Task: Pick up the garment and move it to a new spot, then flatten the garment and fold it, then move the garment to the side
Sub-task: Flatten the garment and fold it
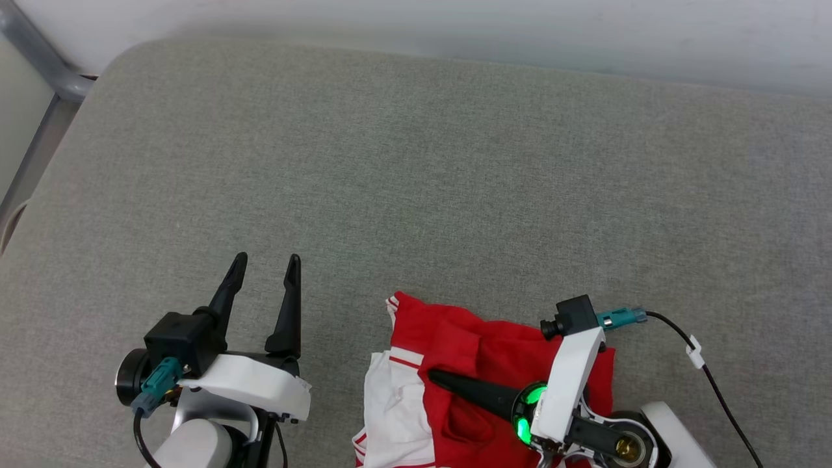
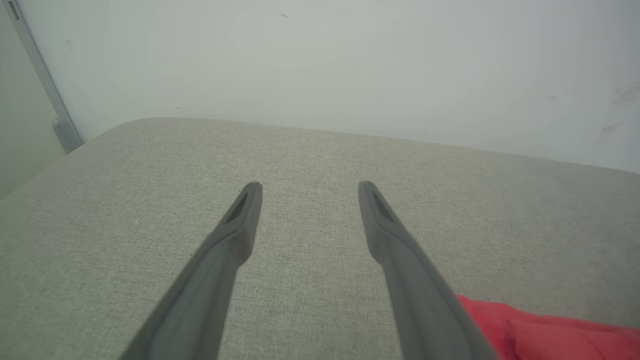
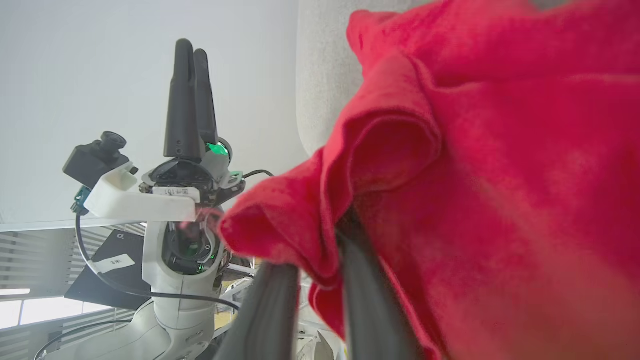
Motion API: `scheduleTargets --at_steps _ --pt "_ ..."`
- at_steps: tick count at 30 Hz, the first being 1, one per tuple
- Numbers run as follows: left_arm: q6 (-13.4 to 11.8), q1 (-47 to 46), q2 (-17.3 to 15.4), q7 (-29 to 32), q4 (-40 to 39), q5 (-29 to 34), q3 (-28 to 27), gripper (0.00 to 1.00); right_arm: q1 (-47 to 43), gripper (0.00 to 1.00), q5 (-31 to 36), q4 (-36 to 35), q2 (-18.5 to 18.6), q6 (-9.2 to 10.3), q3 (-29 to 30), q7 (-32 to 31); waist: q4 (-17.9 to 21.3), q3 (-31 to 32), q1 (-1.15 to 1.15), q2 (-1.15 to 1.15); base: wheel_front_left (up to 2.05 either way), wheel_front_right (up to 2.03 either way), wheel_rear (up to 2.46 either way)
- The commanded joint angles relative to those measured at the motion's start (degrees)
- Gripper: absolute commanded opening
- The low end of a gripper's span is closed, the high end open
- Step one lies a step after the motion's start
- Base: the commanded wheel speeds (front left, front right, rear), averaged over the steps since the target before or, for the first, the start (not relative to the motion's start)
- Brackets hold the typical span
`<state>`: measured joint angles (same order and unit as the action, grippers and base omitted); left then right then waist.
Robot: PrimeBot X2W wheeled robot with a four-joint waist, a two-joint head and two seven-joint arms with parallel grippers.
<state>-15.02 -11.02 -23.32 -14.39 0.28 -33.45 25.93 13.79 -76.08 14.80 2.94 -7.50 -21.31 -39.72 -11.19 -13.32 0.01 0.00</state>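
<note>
The garment (image 1: 494, 357), red with a white sleeve and striped trim, lies bunched at the near edge of the grey cushion; its lettering is hidden. My right gripper (image 1: 432, 376) lies on its side over the garment, pointing left. In the right wrist view its fingers (image 3: 370, 310) run up into a fold of the red cloth (image 3: 500, 175) and close on it, tips hidden. My left gripper (image 1: 267, 260) stands open to the garment's left, nothing between its fingers (image 2: 310, 187). A red edge of the garment (image 2: 550, 330) shows at the left wrist view's lower right.
The grey padded surface (image 1: 416, 182) stretches wide ahead and to both sides, up to a pale wall (image 1: 455, 26). A grey metal post (image 1: 39, 58) stands at the far left corner. A black cable (image 1: 715, 390) trails from my right wrist camera.
</note>
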Motion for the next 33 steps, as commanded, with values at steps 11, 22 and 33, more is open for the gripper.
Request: scheduleTargets --at_steps 11,22,33 --pt "1.00 -0.20 -0.73 -0.57 1.67 1.01 -0.78 1.00 2.92 1.00 4.59 -9.01 3.40 0.03 -4.75 8.75 3.35 3.12 -0.01 0.00 0.00 0.00 0.00" --pt "-0.62 2.48 -1.93 0.25 1.09 0.63 -1.12 1.00 -0.41 1.00 21.85 -9.21 9.48 0.03 5.12 30.28 6.92 7.79 -0.01 0.00 0.00 0.00 0.00" --pt "-3.18 6.12 -2.59 -0.33 1.23 0.26 -3.44 1.00 -7.45 1.00 51.87 -12.81 5.63 0.03 24.45 38.23 10.21 11.84 -0.01 0.00 0.00 0.00 0.00"
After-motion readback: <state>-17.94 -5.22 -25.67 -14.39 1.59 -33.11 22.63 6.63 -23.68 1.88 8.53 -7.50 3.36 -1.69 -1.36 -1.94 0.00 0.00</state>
